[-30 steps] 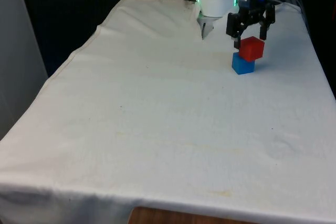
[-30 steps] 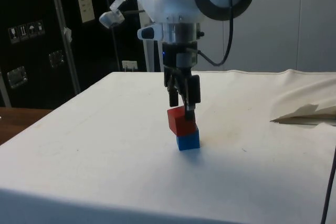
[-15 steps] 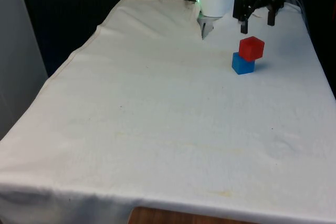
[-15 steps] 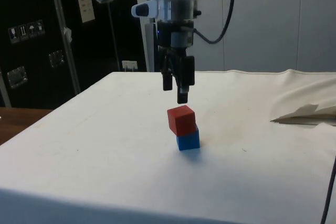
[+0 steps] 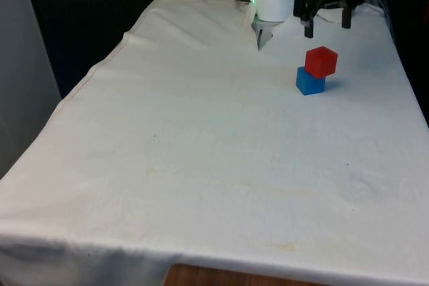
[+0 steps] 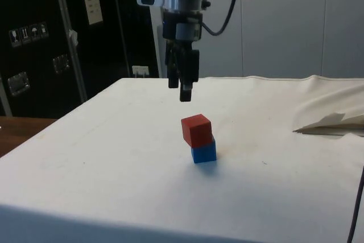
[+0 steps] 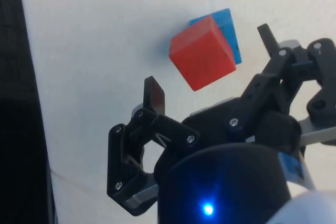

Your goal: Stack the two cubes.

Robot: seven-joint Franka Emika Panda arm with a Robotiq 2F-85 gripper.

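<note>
Front view: white cloth (image 5: pixel 201 152) covers table, lightly creased, wooden edge showing at near side. Red cube (image 5: pixel 321 61) sits on blue cube (image 5: pixel 309 82), slightly offset, toward front view's right. Gripper (image 5: pixel 327 26) above, spread wide, holding nothing.

Side view: gripper (image 6: pixel 183 92) clear above stack; dark cabinets (image 6: pixel 40 38) behind.

Wrist view: red cube (image 7: pixel 202 53) overlaps blue cube (image 7: pixel 228 31).

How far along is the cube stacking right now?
Done: the red cube sits on the blue cube, a bit off-centre and turned, as the side view shows. In hand: nothing; the gripper hangs open above the stack, clear of it. Left: nothing obvious, the stack stands on the cloth unaided.
</note>
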